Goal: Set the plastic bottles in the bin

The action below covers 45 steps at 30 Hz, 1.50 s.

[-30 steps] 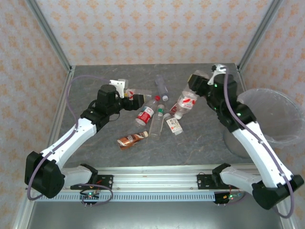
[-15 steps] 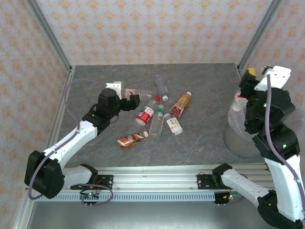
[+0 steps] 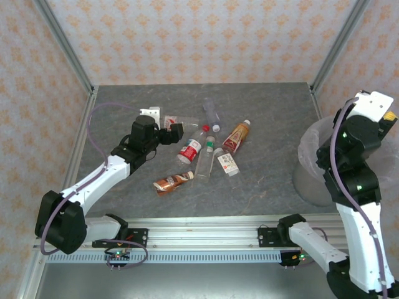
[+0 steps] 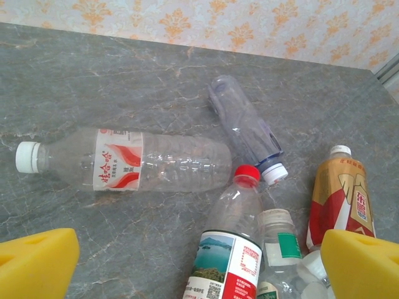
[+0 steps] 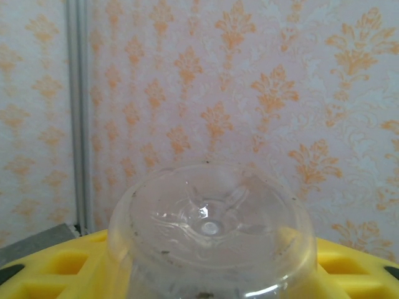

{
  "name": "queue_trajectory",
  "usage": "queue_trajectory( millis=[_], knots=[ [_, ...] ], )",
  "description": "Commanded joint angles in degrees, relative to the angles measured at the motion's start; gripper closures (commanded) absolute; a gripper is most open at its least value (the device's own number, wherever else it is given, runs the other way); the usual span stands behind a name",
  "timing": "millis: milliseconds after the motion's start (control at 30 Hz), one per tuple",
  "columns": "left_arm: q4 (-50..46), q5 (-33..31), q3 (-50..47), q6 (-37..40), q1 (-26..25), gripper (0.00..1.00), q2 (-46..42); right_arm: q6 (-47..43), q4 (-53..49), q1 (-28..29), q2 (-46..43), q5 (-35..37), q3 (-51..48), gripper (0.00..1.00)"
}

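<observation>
Several plastic bottles lie in a loose pile mid-table: a red-capped one (image 3: 191,147), an orange-labelled one (image 3: 237,136), a crushed brown one (image 3: 173,182) and a purple-tinted one (image 3: 212,112). My left gripper (image 3: 176,132) hovers open at the pile's left edge. Its yellow fingers (image 4: 37,265) straddle the red-capped bottle (image 4: 237,230), with a red-and-white labelled bottle (image 4: 149,165) lying just beyond. My right arm is raised over the bin (image 3: 308,182) at the right edge. My right gripper (image 5: 209,274) is shut on a clear bottle (image 5: 209,218), whose base faces the camera.
Metal frame posts (image 3: 65,47) and patterned walls close in the back and sides. A green-labelled bottle (image 4: 279,249) and the orange-labelled bottle (image 4: 340,199) crowd the right side of the left gripper's span. Bare grey tabletop (image 3: 268,180) lies between pile and bin.
My right arm swung from the pile to above the bin, carrying a bottle, and has turned farther right. My left gripper shifted slightly left and down, away from the pile.
</observation>
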Motion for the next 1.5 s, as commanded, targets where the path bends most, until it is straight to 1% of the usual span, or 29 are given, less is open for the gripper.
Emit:
queue_trajectory(
  millis=[0,133,200,267,367,433,567,700,833,967,1067,1133,1267,1467],
  knots=[
    [-0.1,-2.8,1.0,-1.3,-0.1,0.0,-0.3,7.0,-5.9,-6.2,2.7,-6.9,-1.4,0.42],
    [-1.3,-5.1,0.2,-2.9,-0.1,0.0,-1.5,10.4,-7.9,-14.1,6.3,-12.9,-4.1,0.42],
    [-2.0,-6.7,-0.5,-4.2,0.2,0.0,-2.2,13.0,-10.2,-18.7,8.0,-17.6,-4.5,0.42],
    [-1.6,-6.7,-1.3,-5.8,1.0,0.0,-2.9,15.1,-12.3,-22.4,9.1,-22.6,-4.8,0.41],
    [0.3,-6.9,-3.0,-7.5,1.7,0.0,-3.3,16.5,-13.0,-27.0,10.4,-29.3,-6.6,0.4],
    [0.6,-7.0,-3.3,-8.0,2.0,0.0,-3.2,16.9,-13.5,-29.1,11.5,-33.0,-7.9,0.39],
    [-0.4,-7.7,-3.0,-8.3,2.4,0.0,-3.0,19.1,-12.9,-30.1,13.8,-37.9,-10.6,0.38],
    [-1.6,-6.9,-2.4,-7.8,2.7,0.0,-3.5,20.9,-12.8,-30.1,16.1,-46.0,-12.3,0.37],
    [-1.7,-7.8,-2.9,-8.0,2.7,0.0,-4.5,21.7,-12.2,-30.0,17.8,-50.9,-13.6,0.35],
    [-1.8,-8.8,-3.4,-8.2,2.7,0.0,-5.2,22.1,-11.1,-30.1,18.5,-55.3,-14.4,0.31],
    [-1.8,-9.3,-3.5,-8.3,2.7,0.0,-5.2,22.5,-10.1,-30.0,18.4,-59.9,-14.9,0.28],
    [-1.9,-9.6,-3.4,-8.3,2.7,0.0,-5.2,23.1,-9.6,-29.9,18.0,-59.8,-14.9,0.24],
    [-1.8,-9.8,-3.4,-8.5,2.7,0.0,-5.2,24.3,-8.5,-29.8,16.5,-55.2,-15.0,0.09],
    [-2.3,-10.8,-3.6,-9.2,2.7,0.0,-5.2,26.0,-9.2,-29.6,13.4,-49.1,-14.4,0.07]
  ],
)
